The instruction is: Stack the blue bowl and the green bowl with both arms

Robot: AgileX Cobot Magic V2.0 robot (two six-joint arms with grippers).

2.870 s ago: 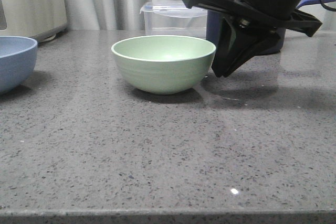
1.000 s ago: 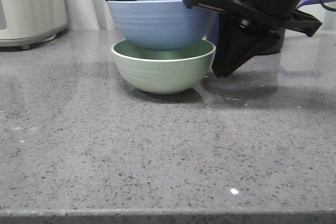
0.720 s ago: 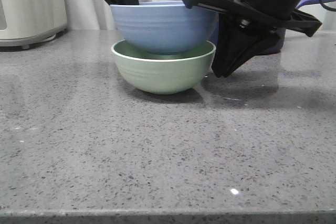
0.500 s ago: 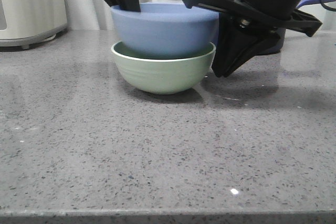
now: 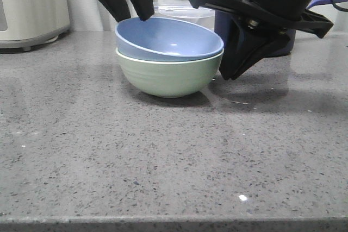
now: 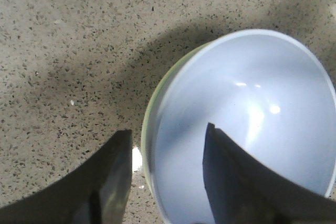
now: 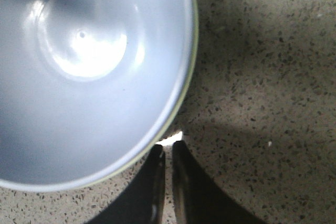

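The blue bowl sits inside the green bowl on the grey counter, tilted so its left rim is higher. My left gripper is open just above the blue bowl's left rim and holds nothing. In the left wrist view the gripper straddles that rim of the blue bowl, with a thin edge of the green bowl showing. My right gripper is shut and empty, its tip close beside the green bowl's right side. In the right wrist view the gripper sits beside the blue bowl.
A white appliance stands at the back left. A clear lidded container and a dark navy pot stand behind the bowls. The speckled grey counter runs to its front edge at the bottom.
The left gripper lowered the blue bowl into the green bowl, then opened and let it go. The blue bowl now rests tilted. The right arm has not moved.
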